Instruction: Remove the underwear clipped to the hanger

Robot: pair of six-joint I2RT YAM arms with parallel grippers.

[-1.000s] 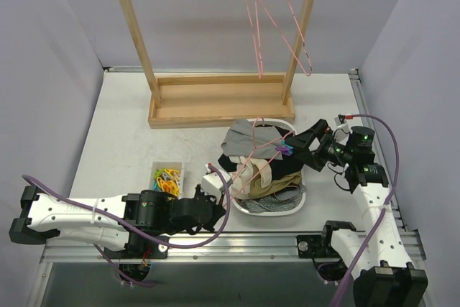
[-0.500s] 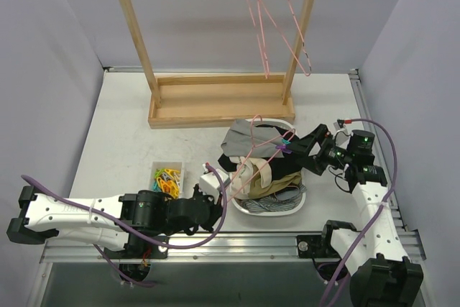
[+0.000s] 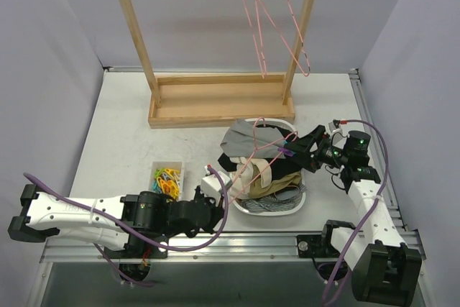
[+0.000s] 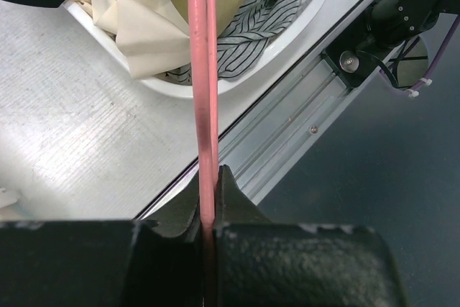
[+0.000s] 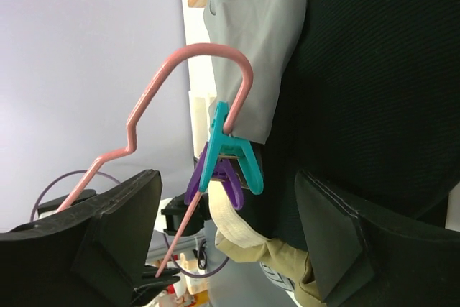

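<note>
1. Starting overhead, the pink hanger [image 3: 248, 159] lies slantwise over the white basket [image 3: 300, 198]. The underwear is heaped there: the grey piece [image 3: 241, 136] and a black piece [image 3: 271, 136] on top, the olive-green piece [image 3: 282, 180] lower down. The left gripper [image 3: 213, 180] holds the hanger's near end and the right gripper [image 3: 290, 150] sits at the clips on its far end. In my judgement the step in hand is pinching a clip open. The left arm should keep the wire steady and slightly taut so the clip does not swing away.

2. Looking through the left wrist, that claw [image 4: 208, 203] is shut tight on the hanger wire [image 4: 202, 70], with no gap showing. The wire runs straight out over the basket rim [image 4: 316, 12]. This grip looks sound, so I would leave it alone.

3. Looking through the right wrist, the claw [image 5: 228, 203] stands apart and holds nothing. Its fingers [image 5: 115, 228] flank a teal clip [image 5: 231, 150] and a purple clip [image 5: 210, 186], both on the wire where grey cloth [image 5: 266, 34] meets black [image 5: 374, 70]. Which garment each clip bites I cannot tell. Squeeze one clip's tail ends only, not the wire or the cloth. Catching both clips at once risks a slip.
</note>
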